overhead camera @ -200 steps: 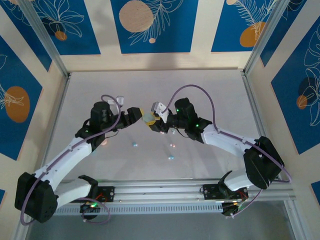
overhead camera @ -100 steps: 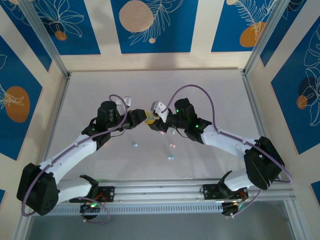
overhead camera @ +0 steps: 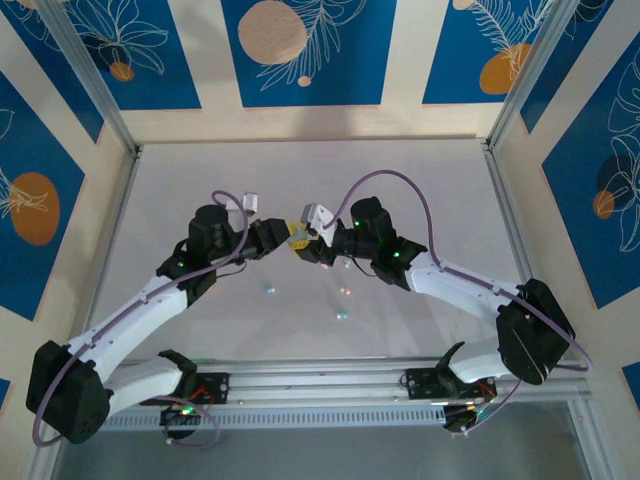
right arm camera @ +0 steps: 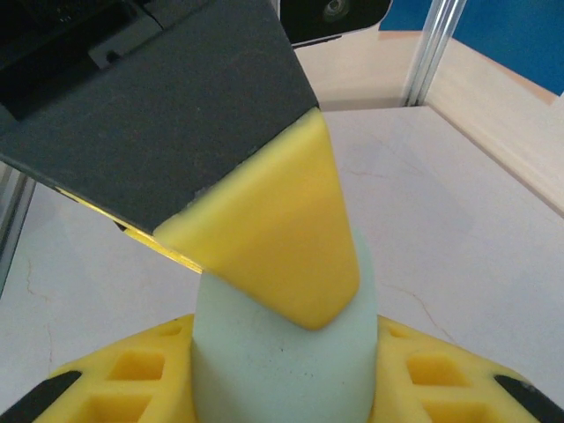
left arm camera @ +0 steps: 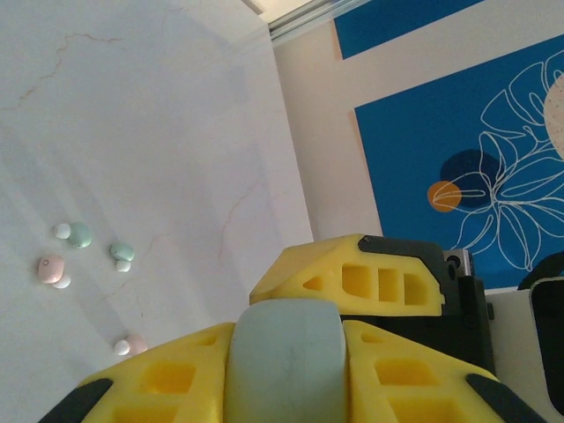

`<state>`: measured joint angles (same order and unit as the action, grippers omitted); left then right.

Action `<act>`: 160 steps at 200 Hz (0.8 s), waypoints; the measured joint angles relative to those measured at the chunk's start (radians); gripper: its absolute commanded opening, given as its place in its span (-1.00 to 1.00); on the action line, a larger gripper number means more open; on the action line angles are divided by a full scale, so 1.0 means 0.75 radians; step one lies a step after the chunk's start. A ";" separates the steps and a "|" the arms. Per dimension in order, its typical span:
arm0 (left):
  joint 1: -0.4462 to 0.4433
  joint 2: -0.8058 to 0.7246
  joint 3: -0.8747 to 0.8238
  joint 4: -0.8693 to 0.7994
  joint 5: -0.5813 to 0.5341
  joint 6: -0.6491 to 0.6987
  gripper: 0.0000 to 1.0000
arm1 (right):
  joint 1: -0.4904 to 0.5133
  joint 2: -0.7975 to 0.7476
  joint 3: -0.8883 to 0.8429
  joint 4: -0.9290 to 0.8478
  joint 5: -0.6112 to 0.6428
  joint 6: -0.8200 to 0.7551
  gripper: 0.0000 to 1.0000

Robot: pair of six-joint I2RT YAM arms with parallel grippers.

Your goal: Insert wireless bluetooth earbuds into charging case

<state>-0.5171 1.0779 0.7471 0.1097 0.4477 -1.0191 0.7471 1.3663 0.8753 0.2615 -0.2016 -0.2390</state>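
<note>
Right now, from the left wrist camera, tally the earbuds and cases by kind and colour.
Mint green earbuds: 2
Pink earbuds: 2
Pale green charging case: 1
Total: 5

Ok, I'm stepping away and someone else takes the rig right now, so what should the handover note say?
Left gripper: jaws shut on the charging case, held above the table.
Right gripper: jaws shut on the same case from the opposite side.
Earbuds: loose on the table, pink and mint, none in either gripper.
Done: case picked up; whether it is open cannot be told.
To do: put every earbud into the case.
</note>
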 measured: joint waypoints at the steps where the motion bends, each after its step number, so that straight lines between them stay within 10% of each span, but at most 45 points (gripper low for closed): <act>1: -0.001 -0.001 0.000 -0.001 0.000 0.000 -0.67 | 0.000 0.000 0.000 0.000 -0.001 0.000 -0.28; 160: -0.001 -0.044 0.000 0.024 -0.041 -0.068 -0.82 | 0.020 -0.134 -0.039 -0.045 0.096 -0.102 0.33</act>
<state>-0.5175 1.0447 0.7471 0.1276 0.4171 -1.0702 0.7620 1.2659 0.8463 0.2276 -0.1299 -0.3153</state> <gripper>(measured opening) 0.271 0.676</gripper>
